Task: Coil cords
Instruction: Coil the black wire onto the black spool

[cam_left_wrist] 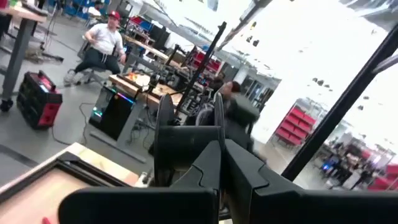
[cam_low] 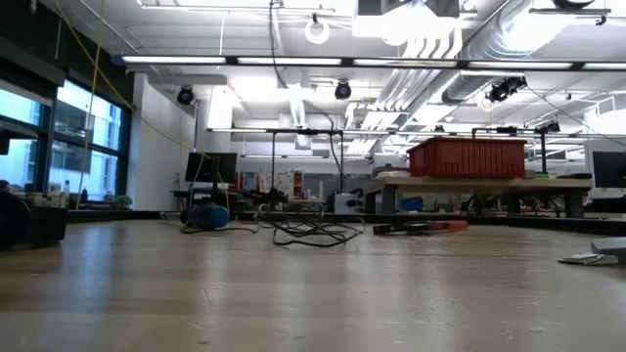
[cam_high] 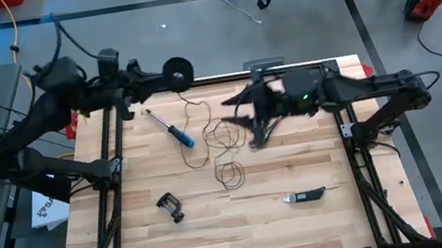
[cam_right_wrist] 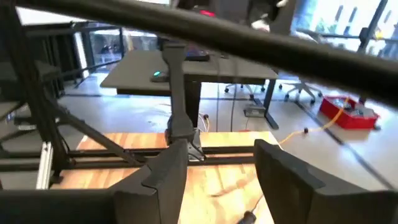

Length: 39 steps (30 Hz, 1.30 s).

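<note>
Left end effector [cam_high: 162, 77] pinching reel [cam_high: 178, 74], lifting it above tabletop [cam_high: 220, 231]; right end effector [cam_high: 257, 140] spreading. Cord [cam_high: 222, 142] looking thin, limp, tangle-prone; gripping near loops.

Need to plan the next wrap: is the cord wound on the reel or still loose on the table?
Mostly loose: the cord lies in open loops on the table, while the left gripper holds the reel raised at the far edge.

Pale wood table [cam_high: 246, 227], black reel [cam_high: 178, 74], thin dark cord [cam_high: 223, 146], blue-handled screwdriver [cam_high: 180, 135], black clamp [cam_high: 171, 207], red-and-black power unit far right.
</note>
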### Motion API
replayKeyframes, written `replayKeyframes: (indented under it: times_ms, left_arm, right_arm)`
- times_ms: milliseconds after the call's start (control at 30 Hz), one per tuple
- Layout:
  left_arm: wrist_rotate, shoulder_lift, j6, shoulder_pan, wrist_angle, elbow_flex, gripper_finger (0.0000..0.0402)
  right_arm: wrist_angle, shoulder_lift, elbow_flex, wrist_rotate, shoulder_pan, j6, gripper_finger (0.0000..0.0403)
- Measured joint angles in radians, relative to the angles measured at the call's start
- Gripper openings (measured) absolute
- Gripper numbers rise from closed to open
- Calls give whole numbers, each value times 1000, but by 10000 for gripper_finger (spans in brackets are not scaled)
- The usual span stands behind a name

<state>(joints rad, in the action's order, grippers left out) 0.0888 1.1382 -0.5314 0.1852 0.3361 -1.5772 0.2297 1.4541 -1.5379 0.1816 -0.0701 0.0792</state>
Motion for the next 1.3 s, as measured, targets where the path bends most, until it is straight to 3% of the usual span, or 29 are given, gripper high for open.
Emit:
replayKeyframes:
  times_ms: [100,300,533,800,1000,1133,1300]
  left_arm:
    - [-17,5,-32,0,1,2,1]
    - [-23,2,-67,0,-7,3,0]
    - [-23,7,-75,0,-1,6,0]
    - [-24,6,-87,0,-11,4,0]
    - [-25,3,-79,5,-24,4,0]
    - [-27,5,-82,5,-24,4,0]
    - [-50,3,-78,7,-27,4,0]
  right_arm:
    - [-69,61,1,26,-21,67,182]
    - [-260,146,1,249,-36,216,183]
    - [-271,151,1,283,-43,247,180]
    - [-272,169,2,284,-29,274,137]
    - [-279,176,2,282,-14,281,130]
    - [-274,177,2,282,-15,277,94]
    - [-276,177,2,293,-19,244,11]
